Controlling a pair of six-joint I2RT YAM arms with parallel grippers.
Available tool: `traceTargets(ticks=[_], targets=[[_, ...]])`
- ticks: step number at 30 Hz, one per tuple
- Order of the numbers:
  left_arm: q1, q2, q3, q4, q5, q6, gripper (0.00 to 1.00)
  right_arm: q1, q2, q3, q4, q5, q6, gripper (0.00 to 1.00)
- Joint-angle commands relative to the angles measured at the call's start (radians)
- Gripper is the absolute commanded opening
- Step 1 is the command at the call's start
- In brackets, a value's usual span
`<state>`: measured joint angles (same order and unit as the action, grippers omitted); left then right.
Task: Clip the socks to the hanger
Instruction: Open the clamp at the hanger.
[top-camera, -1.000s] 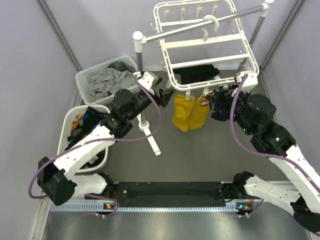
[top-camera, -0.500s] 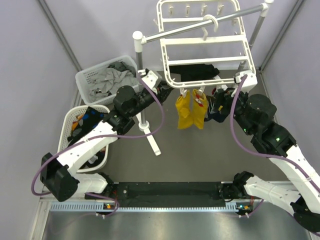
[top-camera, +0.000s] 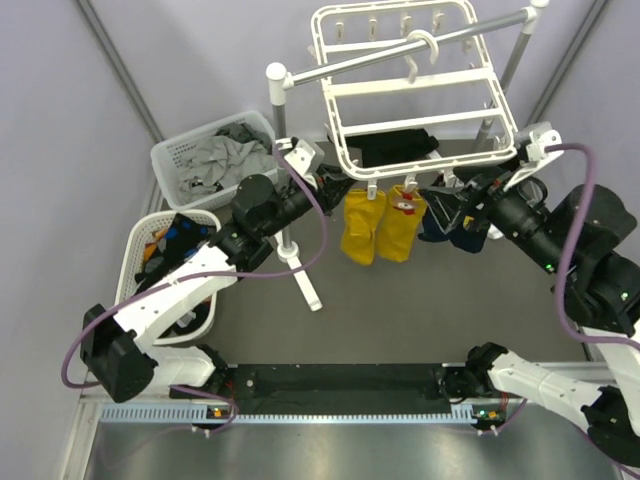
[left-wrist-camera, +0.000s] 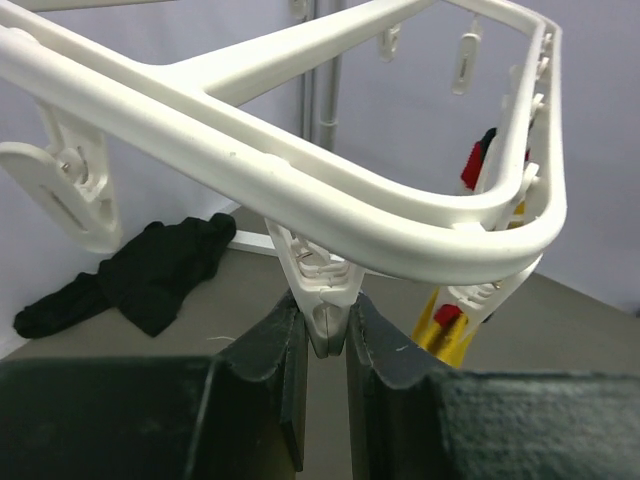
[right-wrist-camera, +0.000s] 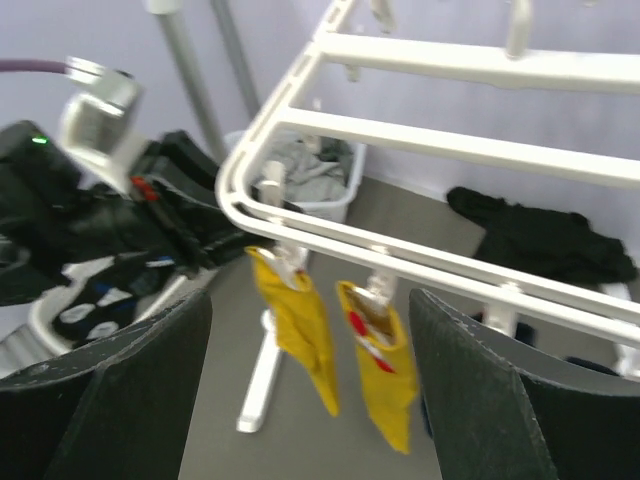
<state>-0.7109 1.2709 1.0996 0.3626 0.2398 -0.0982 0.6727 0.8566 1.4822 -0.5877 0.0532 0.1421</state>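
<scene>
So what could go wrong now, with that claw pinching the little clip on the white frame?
The left gripper pinches only the lower end of a small white clip, so it might slip free. The white plastic rectangular hanger hangs by its hook from a grey pole; a push could swing it and shake the two yellow socks. The right gripper is open and empty, so no sock is ready.

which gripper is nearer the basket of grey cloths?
Left. The left gripper pinches a hanger clip just right of the basket; the right gripper hangs open farther right, past the yellow socks.
</scene>
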Motion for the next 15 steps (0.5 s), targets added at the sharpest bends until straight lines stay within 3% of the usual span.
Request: traceTargets(ticks=[1, 9, 15], targets=[[-0.093, -0.021, 0.0, 0.067, -0.106, -0.037, 0.0, -0.004, 0.044, 0.09, -0.047, -0.191, 0.063, 0.78], [-0.258, 0.05, 0.039, 0.062, -0.313, 0.015, 0.0, -0.005, 0.111, 0.113, -0.098, -0.337, 0.142, 0.78], [-0.335, 0.11, 0.092, 0.076, -0.425, 0.071, 0.0, -0.004, 0.108, 0.046, -0.077, -0.287, 0.192, 0.75]])
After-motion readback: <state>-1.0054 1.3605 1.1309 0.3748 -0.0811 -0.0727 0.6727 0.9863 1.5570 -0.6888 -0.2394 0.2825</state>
